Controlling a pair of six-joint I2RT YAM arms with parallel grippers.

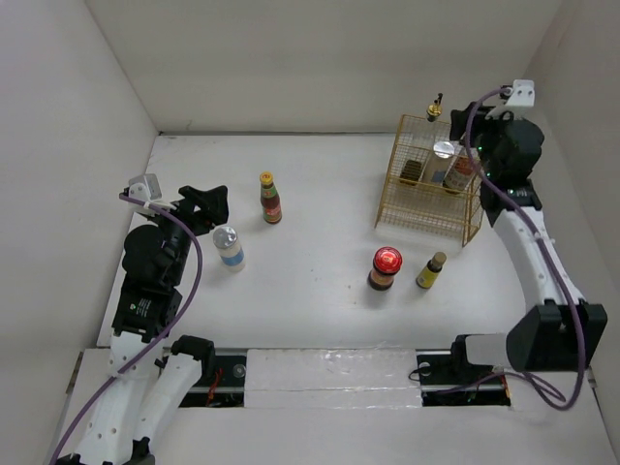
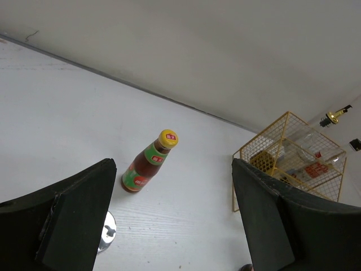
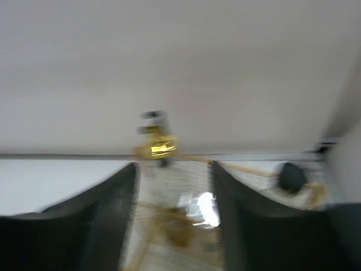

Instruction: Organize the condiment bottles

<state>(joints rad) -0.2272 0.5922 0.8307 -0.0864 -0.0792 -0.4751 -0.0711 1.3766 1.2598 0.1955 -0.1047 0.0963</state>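
My left gripper (image 1: 205, 201) is open and empty, just left of a yellow-capped, red-labelled bottle (image 1: 270, 199) that stands upright. In the left wrist view this bottle (image 2: 149, 161) stands beyond the open fingers (image 2: 76, 217). A silver-lidded, blue-labelled jar (image 1: 229, 247) stands just in front of that gripper. A red-lidded dark jar (image 1: 385, 268) and a small yellow-labelled bottle (image 1: 431, 271) stand in front of the basket. My right gripper (image 1: 473, 153) hovers open over the basket's right side, above a silver-lidded bottle (image 1: 447, 155); the right wrist view (image 3: 175, 175) is blurred. A gold-capped bottle (image 1: 435, 107) stands in the back left of the basket.
The gold wire basket (image 1: 426, 218) stands at the back right and holds several bottles. White walls close in the table at the back and on both sides. In the left wrist view the basket (image 2: 251, 155) is to the right.
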